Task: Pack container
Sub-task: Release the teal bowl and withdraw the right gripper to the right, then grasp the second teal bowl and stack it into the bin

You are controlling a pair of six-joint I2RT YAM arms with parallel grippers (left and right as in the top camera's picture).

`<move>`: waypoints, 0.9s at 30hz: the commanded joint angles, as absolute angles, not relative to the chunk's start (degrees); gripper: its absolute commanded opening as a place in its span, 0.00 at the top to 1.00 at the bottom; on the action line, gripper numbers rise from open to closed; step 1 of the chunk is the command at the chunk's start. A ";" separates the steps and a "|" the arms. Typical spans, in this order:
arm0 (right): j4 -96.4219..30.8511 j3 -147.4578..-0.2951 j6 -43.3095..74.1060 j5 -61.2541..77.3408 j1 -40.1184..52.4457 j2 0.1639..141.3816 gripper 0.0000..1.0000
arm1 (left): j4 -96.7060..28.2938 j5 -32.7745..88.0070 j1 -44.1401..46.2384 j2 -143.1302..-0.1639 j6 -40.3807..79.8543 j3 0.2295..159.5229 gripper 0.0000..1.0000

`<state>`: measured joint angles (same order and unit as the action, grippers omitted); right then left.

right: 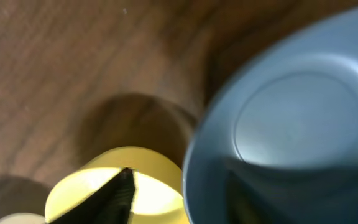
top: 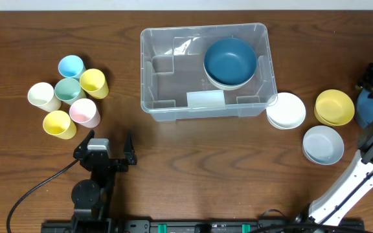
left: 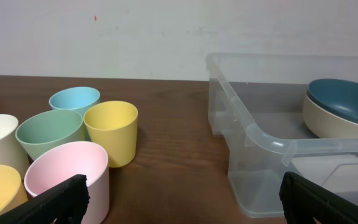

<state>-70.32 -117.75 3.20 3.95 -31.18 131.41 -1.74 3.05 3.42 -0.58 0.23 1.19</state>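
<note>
The clear container (top: 149,71) stands mid-table with a white label (top: 205,99) on its near wall. Inside it a dark blue bowl (top: 230,59) is nested in a cream bowl (top: 223,83). In the left wrist view the container (left: 253,134) is on the right. My left gripper (top: 109,137) (left: 191,205) rests open and empty in front of it. At the right edge, my right gripper (top: 372,90) (right: 182,180) straddles the rim of a blue bowl (top: 366,110) (right: 291,124). One finger (right: 117,193) is outside with a gap to the wall; the other shows dimly inside.
Several pastel cups (top: 70,97) cluster at the left, the pink cup (left: 67,171) nearest my left finger. Right of the container are stacked white bowls (top: 286,110), yellow bowls (top: 334,107) (right: 142,193) and pale blue bowls (top: 323,144).
</note>
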 commanded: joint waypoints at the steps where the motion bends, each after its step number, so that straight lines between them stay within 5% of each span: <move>1: -69.12 -115.63 2.07 4.93 -30.68 130.89 0.62 | -3.79 3.03 3.18 -0.23 0.91 0.23 0.02; 7: -65.30 -110.28 2.11 4.75 -30.74 130.89 0.67 | -3.79 3.03 3.18 -0.23 0.91 0.23 0.02; 16: -64.29 -110.69 2.74 4.56 -30.74 130.82 0.97 | -3.79 3.03 3.18 -0.23 0.91 0.23 0.02; 27: -75.16 -129.19 4.23 6.35 -26.72 129.88 0.99 | -3.79 3.03 3.18 -0.23 0.91 0.23 0.02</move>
<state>-73.71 -122.21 3.46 3.66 -29.82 130.89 -1.74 3.05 3.42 -0.60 0.23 1.19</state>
